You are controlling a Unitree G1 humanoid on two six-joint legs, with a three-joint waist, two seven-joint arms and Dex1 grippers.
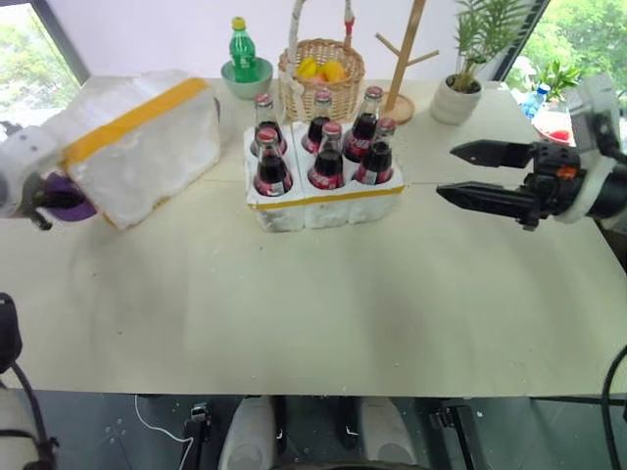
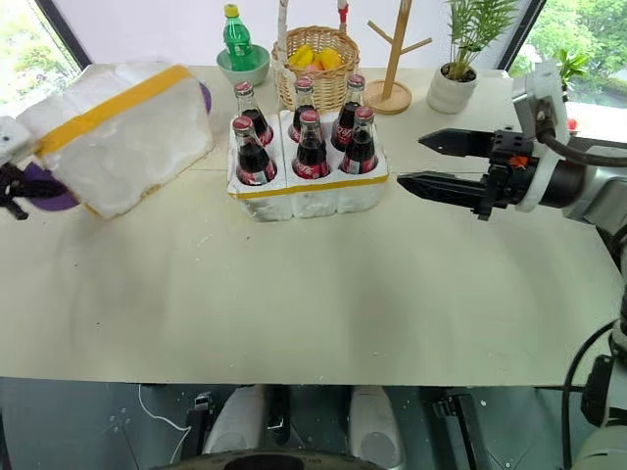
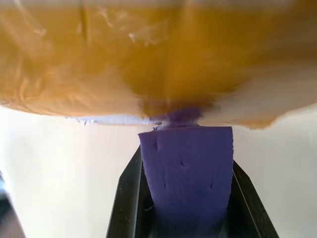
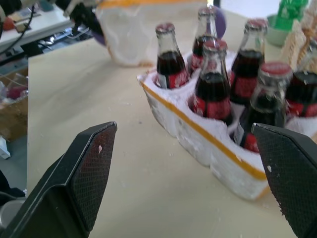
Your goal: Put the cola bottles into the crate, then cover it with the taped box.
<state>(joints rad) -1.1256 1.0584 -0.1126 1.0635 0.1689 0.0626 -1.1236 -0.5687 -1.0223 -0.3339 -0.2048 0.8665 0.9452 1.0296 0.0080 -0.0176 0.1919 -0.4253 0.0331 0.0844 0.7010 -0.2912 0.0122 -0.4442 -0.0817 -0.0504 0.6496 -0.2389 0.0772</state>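
Now I see all six cola bottles (image 1: 326,157), dark with red caps and labels, standing upright in the holes of the crate (image 1: 333,204), a low white foam block with a yellow band round its rim, at the table's (image 1: 294,304) far middle. Left of it the taped box (image 1: 147,147), rough white foam with a broad yellow stripe, sits tilted. My left hand (image 1: 44,196) is clenched on the purple pad at the box's left end. My right hand (image 1: 470,174) hangs released, right of the crate.
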